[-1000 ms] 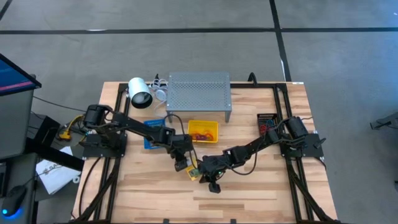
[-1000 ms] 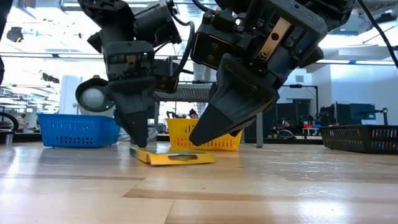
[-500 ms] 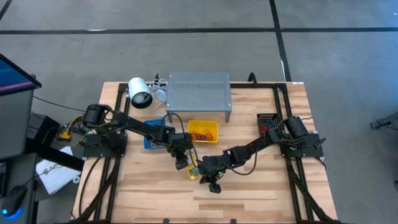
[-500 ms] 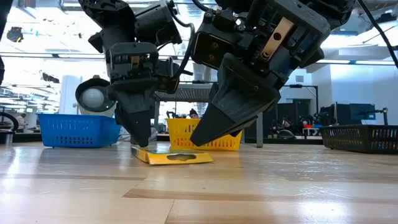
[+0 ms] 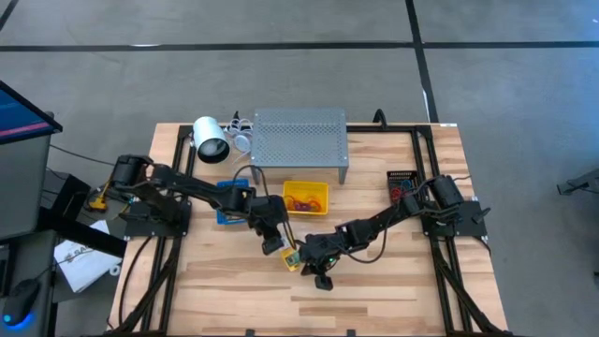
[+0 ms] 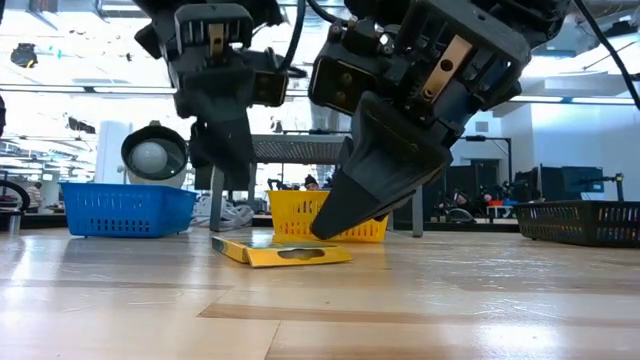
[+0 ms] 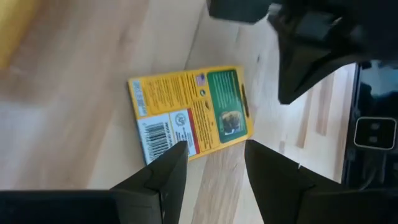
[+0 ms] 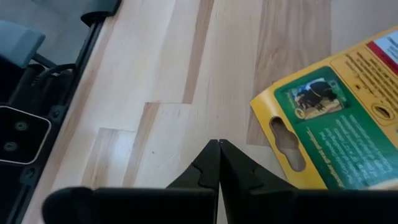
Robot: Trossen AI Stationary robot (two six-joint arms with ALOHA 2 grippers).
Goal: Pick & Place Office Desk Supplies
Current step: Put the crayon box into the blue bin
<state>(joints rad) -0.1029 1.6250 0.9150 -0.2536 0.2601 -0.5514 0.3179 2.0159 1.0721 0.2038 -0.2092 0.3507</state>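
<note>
A yellow-green crayon box [image 5: 291, 257] lies flat on the wooden table near its middle, seen edge-on in the low view [image 6: 285, 253]. My left gripper [image 6: 238, 183] hangs open above the box's left end. In the left wrist view the box [image 7: 186, 112] lies below its two spread fingers [image 7: 214, 165], which touch nothing. My right gripper [image 8: 219, 144] is shut, its tips low over bare wood just beside the box's hang-tab end [image 8: 283, 140] and apart from it. In the low view my right gripper [image 6: 322, 232] slants down next to the box.
Behind the box stand a yellow bin [image 5: 306, 197] with small bands inside, a blue bin [image 5: 229, 204] and a grey perforated shelf [image 5: 299, 140]. A white round device [image 5: 211, 140] sits at the far left, and a black bin [image 5: 402, 183] at the right.
My left gripper has risen straight up from table height beside the crayon box, staying open. The box has stayed flat on the table.
</note>
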